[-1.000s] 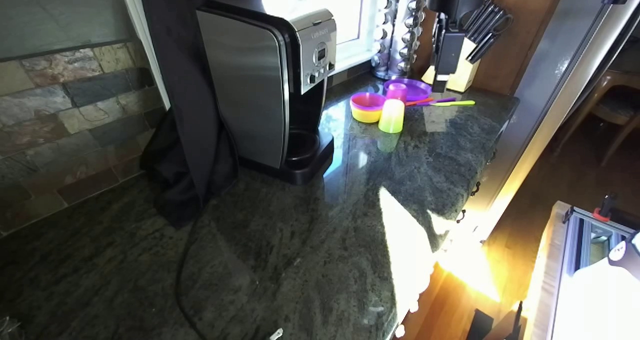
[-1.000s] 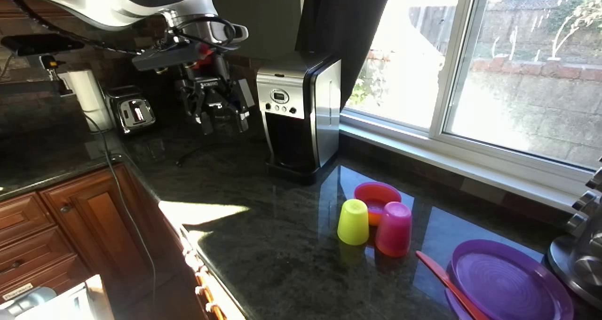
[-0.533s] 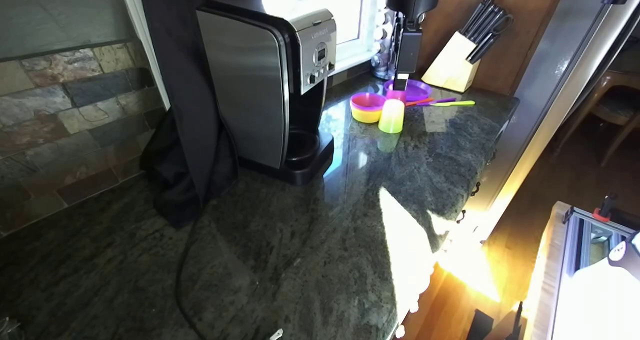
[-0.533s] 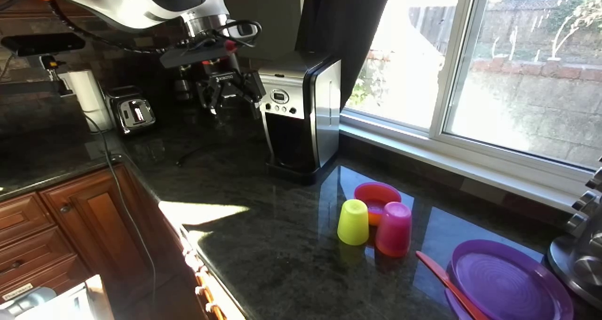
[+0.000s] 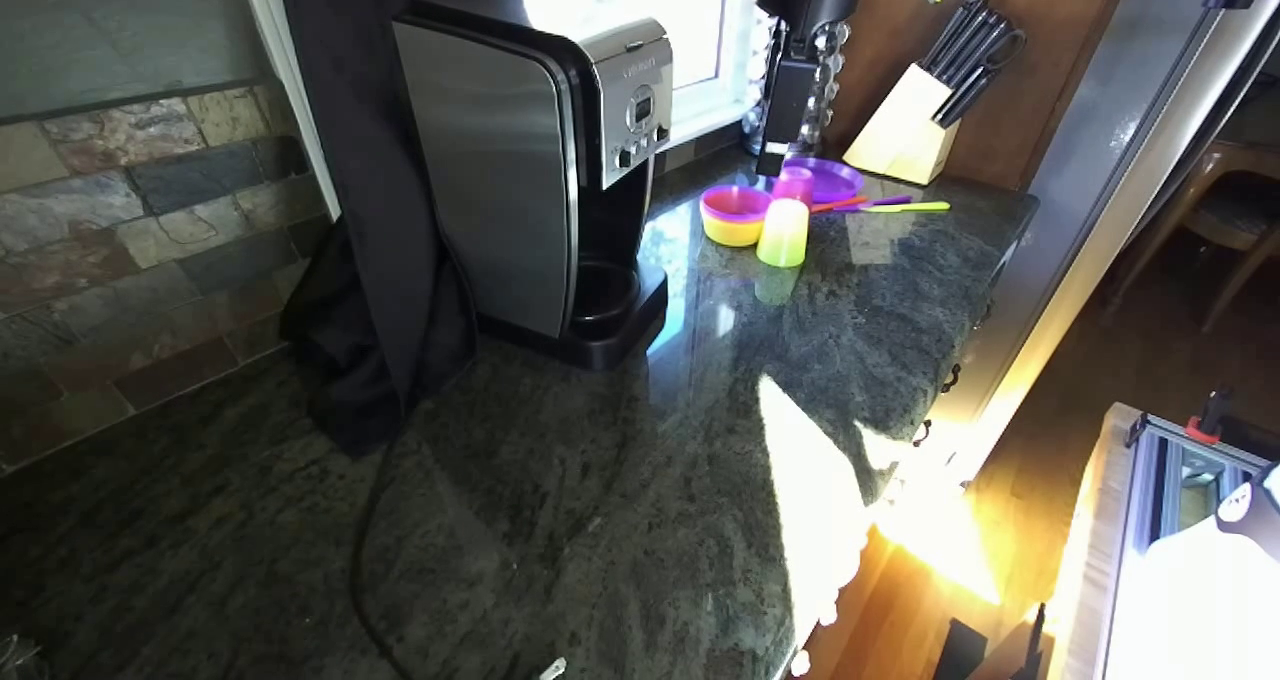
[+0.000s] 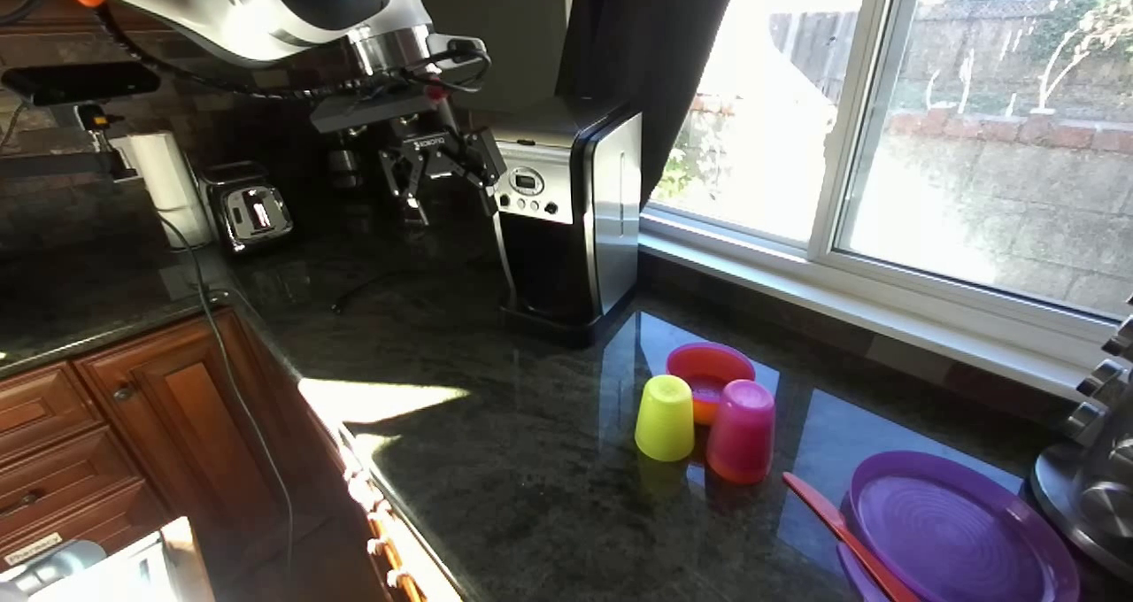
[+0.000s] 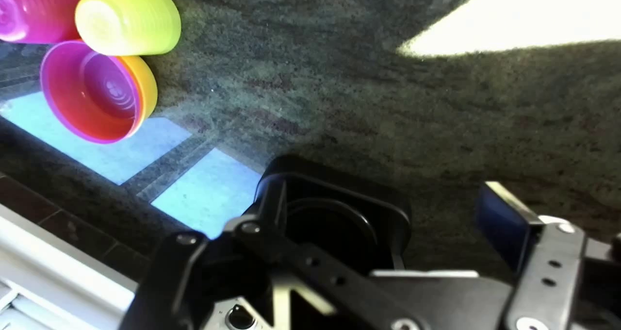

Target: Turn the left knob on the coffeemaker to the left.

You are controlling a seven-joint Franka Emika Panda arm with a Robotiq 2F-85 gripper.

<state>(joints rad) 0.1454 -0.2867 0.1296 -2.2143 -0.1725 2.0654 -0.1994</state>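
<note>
Black two-fingered gripper (image 6: 453, 208) hangs wide before tall steel-and-black coffeemaker (image 6: 571, 217)

In an exterior view the gripper's fingers (image 6: 488, 158) point down, spread apart with nothing visible between them. One overlaps the coffeemaker's edge in sight; the small, round, dark left knob (image 6: 504, 201) appears just beside that fingertip. Pale lettering on the gripper reads ROBOTIQ; a white drawer label (image 6: 34, 549) far below it is too small to read.

In an exterior view a gap separates the gripper from the silver control panel (image 5: 618, 110), so the step seems to be the approach, the turn not yet begun. The panel's blurred brand name looks like Cuisinart.

In the wrist view the coffeemaker's black base (image 7: 339, 187) shows between the fingers, and a dark knob (image 7: 240, 317), probably the right one, past one finger. The next move likely calls for reaching the left knob, narrowing the fingers on it and rotating it left.
</note>
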